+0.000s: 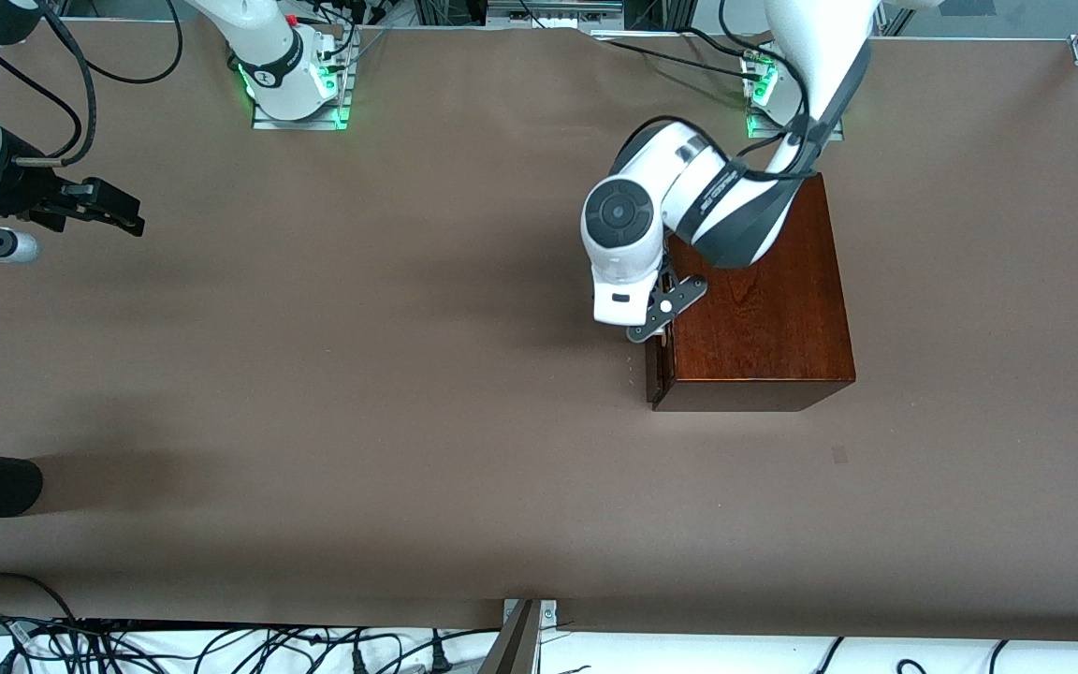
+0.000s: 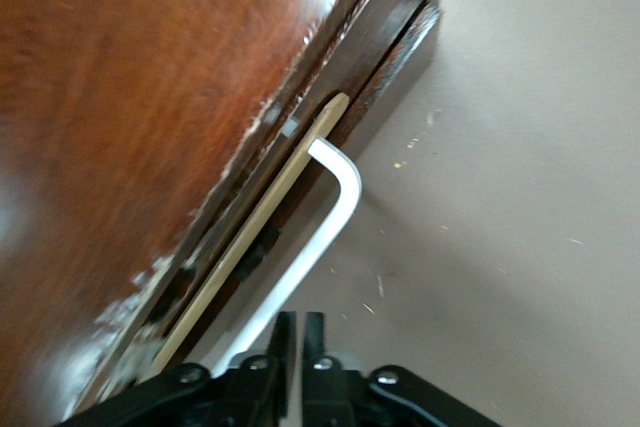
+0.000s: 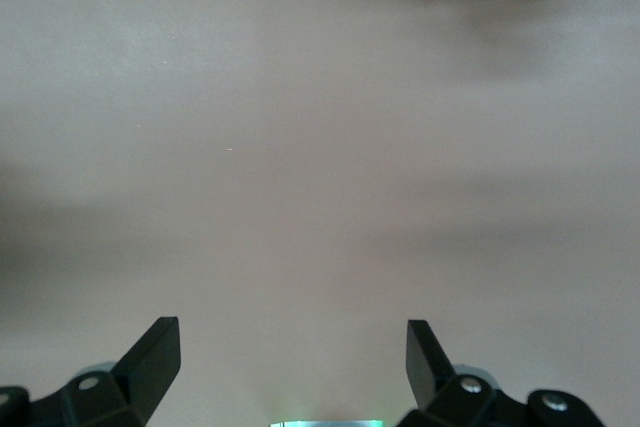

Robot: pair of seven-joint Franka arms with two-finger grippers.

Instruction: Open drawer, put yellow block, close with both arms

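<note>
We see the left gripper [image 2: 298, 347] at the drawer's [image 1: 659, 370] white handle [image 2: 325, 232], fingers nearly together — right gripper [image 3: 292, 352] spread over bare table [image 1: 361, 374].

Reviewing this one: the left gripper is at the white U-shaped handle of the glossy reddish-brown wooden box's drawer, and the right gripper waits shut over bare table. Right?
Not quite. The right gripper waits over the bare table with its fingers wide open, as the right wrist view shows. The rest holds: the left gripper is at the white U-shaped handle of the glossy reddish-brown wooden box's drawer.
</note>
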